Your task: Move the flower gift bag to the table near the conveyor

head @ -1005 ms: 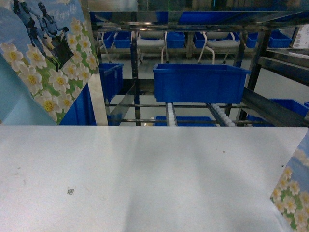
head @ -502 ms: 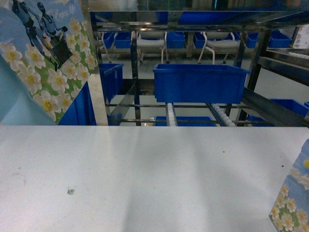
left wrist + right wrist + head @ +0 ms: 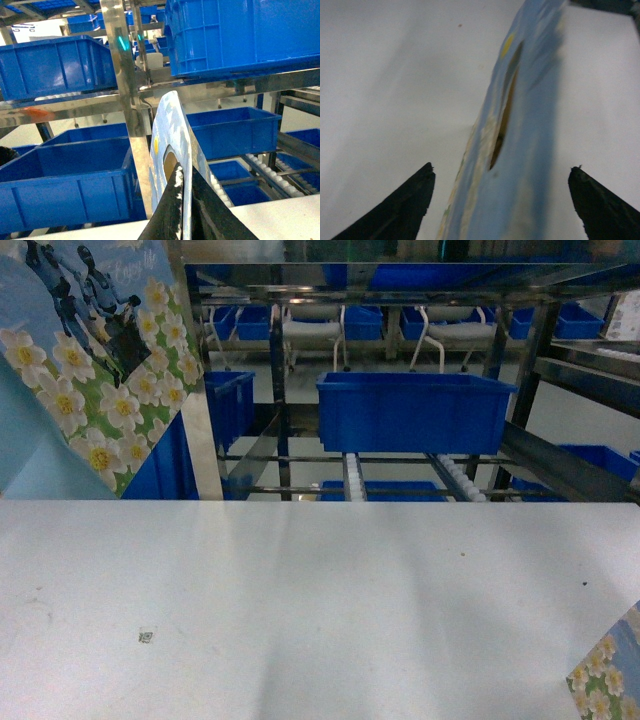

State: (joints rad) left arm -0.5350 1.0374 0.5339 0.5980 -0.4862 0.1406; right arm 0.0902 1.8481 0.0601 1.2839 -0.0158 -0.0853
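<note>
Holding one flower gift bag (image 3: 85, 360) up high in left gripper (image 3: 184, 210), jaws pinched shut on its edge, above table (image 3: 300, 610) near far edge; not set down yet. Second bag (image 3: 515, 125) w/ same flower print between right gripper's (image 3: 502, 200) wide-spread fingers, not clamped, over table. Beyond left gripper: conveyor (image 3: 400, 475) w/ blue bins (image 3: 415, 410), steel post (image 3: 125, 100) close by bag. Small dark speck (image 3: 147, 636) on table, no obstacle.

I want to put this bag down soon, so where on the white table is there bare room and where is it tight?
The table is bare across its middle and along the far edge by the conveyor. It is tighter at the far left, where one flower gift bag hangs, and at the near right corner, where the second bag shows.
</note>
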